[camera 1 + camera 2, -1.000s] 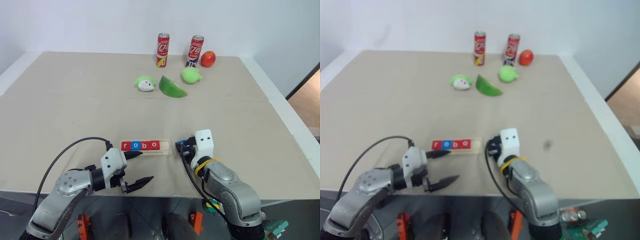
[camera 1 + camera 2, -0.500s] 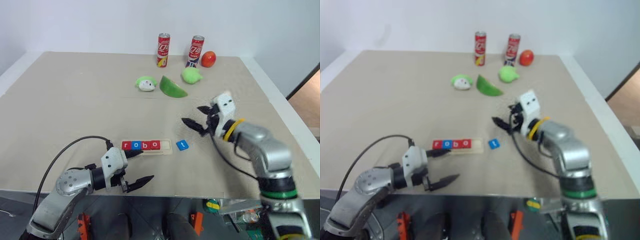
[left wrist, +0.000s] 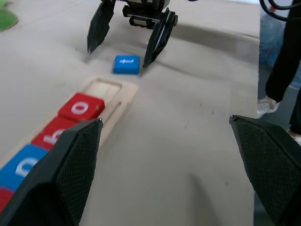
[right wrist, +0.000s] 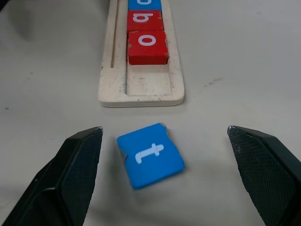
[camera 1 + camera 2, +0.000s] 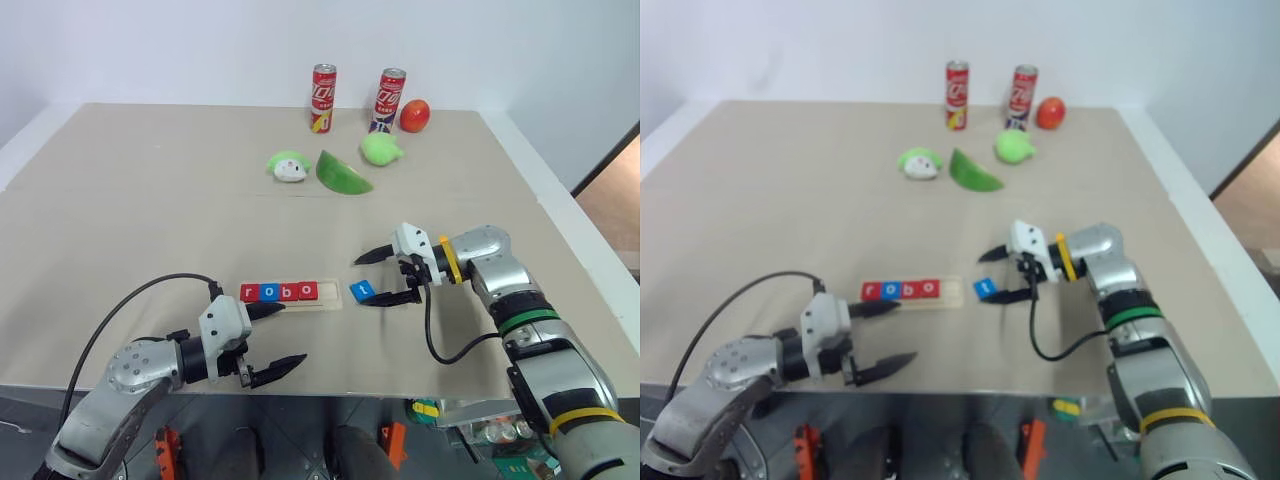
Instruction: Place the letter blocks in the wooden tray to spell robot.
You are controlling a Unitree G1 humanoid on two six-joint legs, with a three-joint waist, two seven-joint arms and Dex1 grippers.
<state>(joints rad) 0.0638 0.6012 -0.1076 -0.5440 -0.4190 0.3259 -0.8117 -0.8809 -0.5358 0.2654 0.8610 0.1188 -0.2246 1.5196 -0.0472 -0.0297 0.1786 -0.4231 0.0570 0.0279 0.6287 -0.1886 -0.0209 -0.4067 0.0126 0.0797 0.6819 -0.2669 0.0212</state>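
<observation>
- Wooden tray (image 5: 288, 293): lies flat on the desk (image 5: 150, 210), near its front edge. The groove holds four letter blocks in a row: red "r" (image 5: 250, 293), blue "o" (image 5: 270, 292), red "b" (image 5: 289, 291), red "o" (image 5: 308, 290). The slot at the tray's right end is unfilled.
- Blue "t" block (image 5: 364, 291): lies flat on the desk, just beside the right end of the tray, apart from it and turned askew to it.
- Right hand (image 5: 383, 279): fingers spread wide, pointing toward the tray. The blue "t" block sits between the two fingertips; neither fingertip touches it in the right wrist view. Nothing is gripped.
- Left hand (image 5: 275, 339): fingers spread wide, near the front edge of the desk. One fingertip (image 5: 272, 310) is at the near left part of the tray; contact cannot be determined. Nothing is gripped.
- Far side of the desk: two red cans (image 5: 324, 99), a tomato (image 5: 415, 116), a green wedge (image 5: 342, 175) and two small green plush toys (image 5: 289, 166), all well apart from the tray.
</observation>
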